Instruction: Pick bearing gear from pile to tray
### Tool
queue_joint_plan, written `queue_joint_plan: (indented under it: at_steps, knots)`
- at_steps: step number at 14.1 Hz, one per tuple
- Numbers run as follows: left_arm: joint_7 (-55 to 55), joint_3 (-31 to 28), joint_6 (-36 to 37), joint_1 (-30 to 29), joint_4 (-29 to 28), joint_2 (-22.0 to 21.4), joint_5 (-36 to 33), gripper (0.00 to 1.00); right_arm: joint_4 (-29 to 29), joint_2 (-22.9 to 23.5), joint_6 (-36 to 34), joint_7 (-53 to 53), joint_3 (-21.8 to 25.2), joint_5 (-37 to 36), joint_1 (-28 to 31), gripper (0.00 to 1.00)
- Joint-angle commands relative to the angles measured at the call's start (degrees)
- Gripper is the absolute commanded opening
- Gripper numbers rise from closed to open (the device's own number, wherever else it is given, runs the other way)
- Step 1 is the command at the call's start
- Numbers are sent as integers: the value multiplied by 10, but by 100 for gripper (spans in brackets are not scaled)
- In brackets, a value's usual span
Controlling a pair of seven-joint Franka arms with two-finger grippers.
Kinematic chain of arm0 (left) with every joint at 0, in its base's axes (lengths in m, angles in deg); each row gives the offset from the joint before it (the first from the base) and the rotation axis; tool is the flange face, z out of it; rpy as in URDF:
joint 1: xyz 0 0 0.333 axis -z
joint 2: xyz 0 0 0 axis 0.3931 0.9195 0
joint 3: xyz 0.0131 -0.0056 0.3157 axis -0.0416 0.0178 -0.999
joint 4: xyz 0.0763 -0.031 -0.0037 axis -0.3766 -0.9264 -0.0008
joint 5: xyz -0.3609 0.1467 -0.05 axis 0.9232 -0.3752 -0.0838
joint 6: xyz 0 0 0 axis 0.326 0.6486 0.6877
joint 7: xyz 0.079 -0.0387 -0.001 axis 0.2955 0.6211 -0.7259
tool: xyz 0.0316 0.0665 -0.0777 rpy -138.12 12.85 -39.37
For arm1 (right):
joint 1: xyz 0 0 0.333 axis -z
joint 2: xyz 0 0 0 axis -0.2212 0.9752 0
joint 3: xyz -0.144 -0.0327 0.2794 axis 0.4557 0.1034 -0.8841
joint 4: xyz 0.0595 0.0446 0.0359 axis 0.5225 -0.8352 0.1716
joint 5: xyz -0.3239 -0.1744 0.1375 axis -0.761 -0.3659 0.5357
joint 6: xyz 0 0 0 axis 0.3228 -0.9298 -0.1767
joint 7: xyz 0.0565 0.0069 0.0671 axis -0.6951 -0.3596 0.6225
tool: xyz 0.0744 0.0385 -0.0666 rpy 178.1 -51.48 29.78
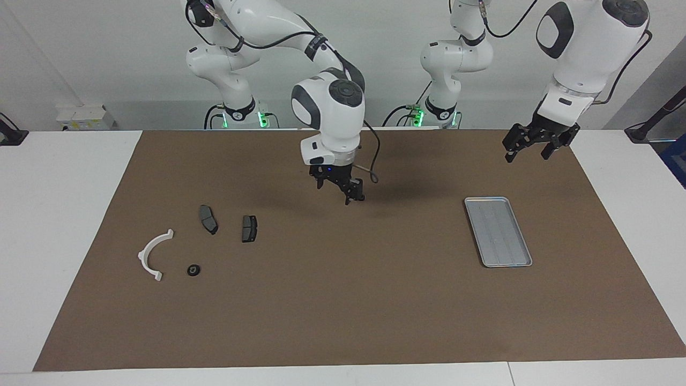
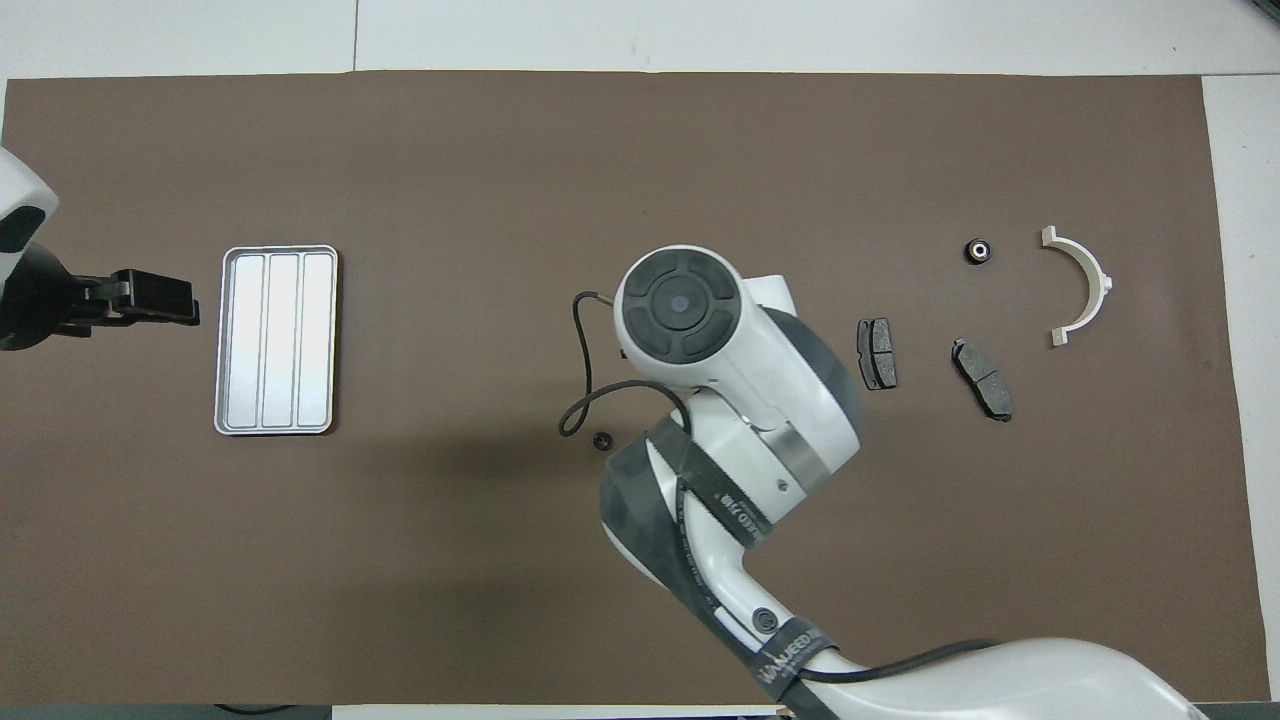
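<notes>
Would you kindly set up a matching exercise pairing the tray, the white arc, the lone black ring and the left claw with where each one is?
1 tray
2 white arc
3 lone black ring
4 left claw

A open, raised over the mat
B mid-mat, alone
C toward the right arm's end, beside another black ring
D empty, toward the left arm's end

Pairs: 1-D, 2-C, 3-B, 4-A

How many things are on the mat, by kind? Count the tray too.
Dark grey brake pads: 2
Small black rings: 2
White curved arc: 1
Silver tray: 1
Total: 6
</notes>
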Motion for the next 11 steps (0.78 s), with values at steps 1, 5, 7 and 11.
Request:
queue_joint_plan:
  at_steps: [1, 5, 7, 11]
  knots:
    - [-88, -5, -44, 76, -24, 17, 0, 100, -9, -36, -24, 132, -7, -4, 57, 100]
    - [-202, -5, -99, 173, -18, 80, 0, 100, -10, -63, -45, 357, -7, -1, 152, 100]
    - [-237, -5, -129, 212, -24, 105, 0, 100, -10, -64, -44, 474, -7, -1, 203, 100]
    - [-304, -5, -180, 265, -45, 146, 0, 100, -25, -59, -17, 590, -6, -1, 286, 100]
